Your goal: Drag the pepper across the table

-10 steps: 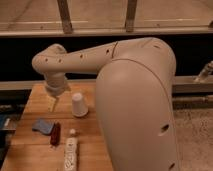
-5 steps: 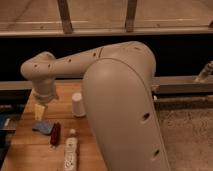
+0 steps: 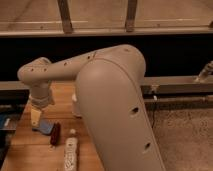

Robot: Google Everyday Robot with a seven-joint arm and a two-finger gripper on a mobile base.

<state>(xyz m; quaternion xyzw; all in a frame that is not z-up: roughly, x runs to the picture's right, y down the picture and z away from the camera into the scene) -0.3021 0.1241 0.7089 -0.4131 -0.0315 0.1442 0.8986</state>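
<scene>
Well, a light wooden plank counter stands before a dark wall with metal rails (speckled floor alongside). The pepper, small, dark red and elongated, lies just beside the blue cloth. The cream arm bends downward, its gripper well above the table; whether it is open or closed I cannot tell.

The table is light planked wood, dull in finish; the pepper is dark red, its finish unclear; the blue cloth beside it looks soft; the power strip is white plastic; the arm has a smooth matt beige shell; the gripper, well above the table, looks pale plastic; the floor is rough and speckled.
</scene>
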